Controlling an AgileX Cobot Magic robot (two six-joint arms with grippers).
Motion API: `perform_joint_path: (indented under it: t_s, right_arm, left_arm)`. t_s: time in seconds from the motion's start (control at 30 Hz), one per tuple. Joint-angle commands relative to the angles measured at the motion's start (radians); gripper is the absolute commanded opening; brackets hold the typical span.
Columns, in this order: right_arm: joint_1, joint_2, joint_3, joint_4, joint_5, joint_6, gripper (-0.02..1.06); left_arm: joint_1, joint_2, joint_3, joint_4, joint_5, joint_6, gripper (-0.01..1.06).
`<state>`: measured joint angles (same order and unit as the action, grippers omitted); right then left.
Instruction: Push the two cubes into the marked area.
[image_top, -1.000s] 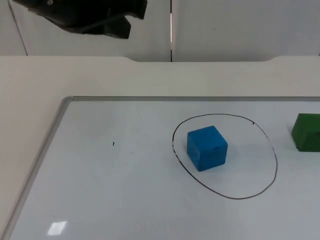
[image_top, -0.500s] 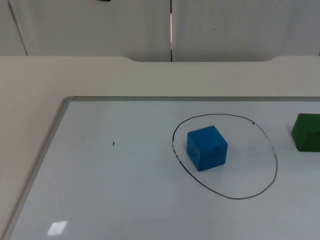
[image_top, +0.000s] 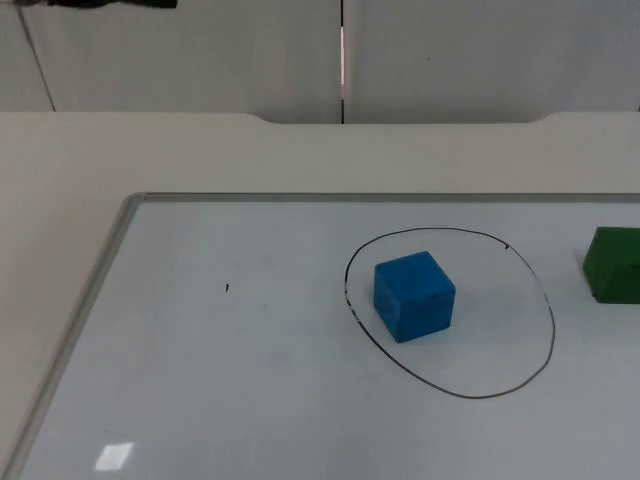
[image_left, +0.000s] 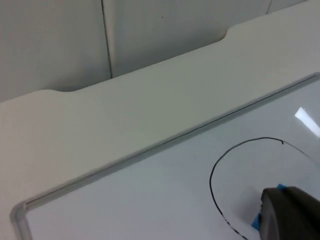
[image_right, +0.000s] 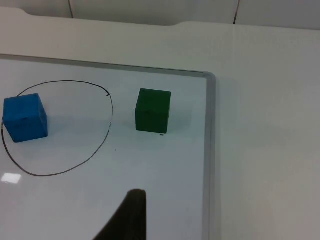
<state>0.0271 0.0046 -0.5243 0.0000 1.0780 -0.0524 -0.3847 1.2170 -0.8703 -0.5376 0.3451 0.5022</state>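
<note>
A blue cube stands inside the black hand-drawn oval, in its left half. The green cube rests outside the oval, a short way to its right, at the picture's right edge. In the right wrist view the green cube lies ahead of my right gripper, well apart from it, with the blue cube and the oval to its left. My left gripper hovers on the blue cube's side of the oval, and a sliver of blue peeks out beside it. Both arms are drawn back from the cubes.
Both cubes sit on a whiteboard whose grey frame runs along its left and far sides; its right frame lies just past the green cube. Beige table surrounds it, ending at the grey partition wall. A bit of the left arm shows high up.
The left arm has pulled up and away from the upper left of the top view, leaving a thin black edge. Neither cube has moved.
</note>
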Motion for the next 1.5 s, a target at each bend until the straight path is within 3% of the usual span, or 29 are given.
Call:
perform_joint_path:
  t_s: [0.0, 0.17, 0.3, 0.67, 0.83, 1.07, 1.47]
  right_arm:
    - [-0.006, -0.005, 0.009, 0.000, -0.001, 0.000, 1.05]
    - [-0.006, -0.005, 0.009, 0.000, -0.001, 0.000, 1.05]
    - [-0.006, -0.005, 0.009, 0.000, -0.001, 0.000, 1.05]
    - [-0.006, -0.005, 0.009, 0.000, -0.001, 0.000, 1.05]
    - [-0.006, -0.005, 0.009, 0.000, -0.001, 0.000, 1.05]
    - [-0.006, -0.005, 0.009, 0.000, -0.001, 0.000, 1.05]
    - [-0.006, -0.005, 0.009, 0.000, -0.001, 0.000, 1.05]
  left_arm:
    - [0.002, -0.076, 0.070, -0.001, -0.028, -0.030, 0.00]
    - [0.002, -0.150, 0.115, -0.001, -0.009, -0.046, 0.00]
    - [0.002, -0.290, 0.131, 0.004, 0.087, -0.046, 0.00]
    - [0.002, -0.510, 0.168, 0.070, 0.197, -0.094, 0.00]
    - [0.002, -0.583, 0.221, 0.179, 0.255, -0.194, 0.00]
    - [0.002, -0.700, 0.233, 0.372, 0.408, -0.372, 0.00]
    - [0.002, -0.866, 0.295, 0.431, 0.560, -0.465, 0.00]
